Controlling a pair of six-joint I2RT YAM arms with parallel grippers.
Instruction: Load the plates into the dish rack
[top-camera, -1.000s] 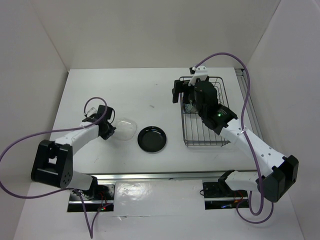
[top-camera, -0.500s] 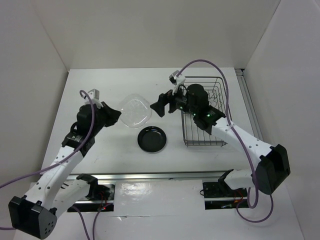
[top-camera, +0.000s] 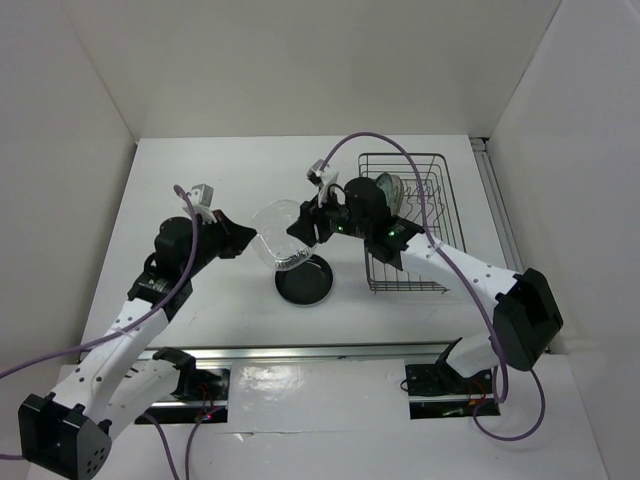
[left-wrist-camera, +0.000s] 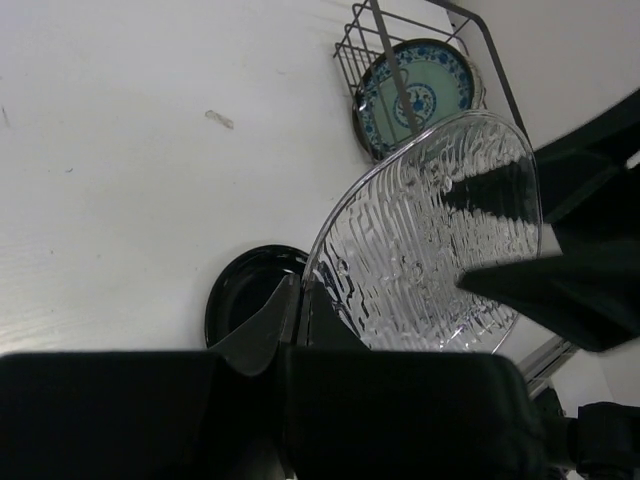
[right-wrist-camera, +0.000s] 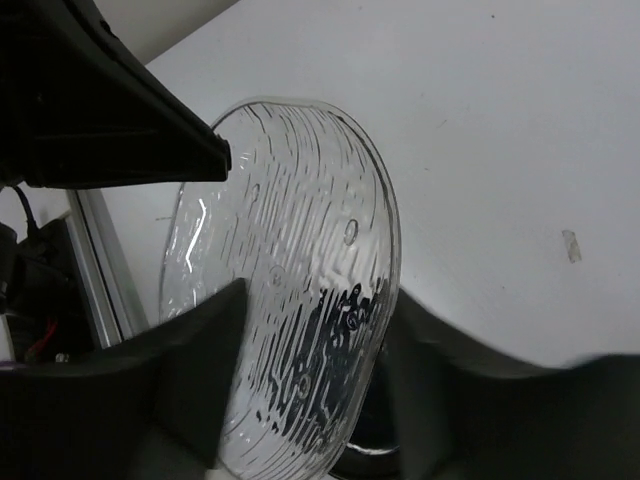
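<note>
From above, the left gripper (top-camera: 252, 237) pinches the clear plate (top-camera: 280, 240) by its rim, up over the black plate (top-camera: 305, 285) on the counter (top-camera: 200, 170), and the right gripper (top-camera: 298, 232) is open around the other side. The left wrist view shows a blue plate (left-wrist-camera: 420, 95) standing in the rack (left-wrist-camera: 388, 50). In the right wrist view the clear plate sits between wide fingers (right-wrist-camera: 190, 400), which I think should squeeze firmly before the left lets go; no words show anywhere.

The clear squarish glass plate (top-camera: 279, 238) is held above the glossy black round plate (top-camera: 306, 283); the teal-patterned round plate (left-wrist-camera: 442, 84) is stood in the dark wire dish rack (top-camera: 405, 272), rightward.
</note>
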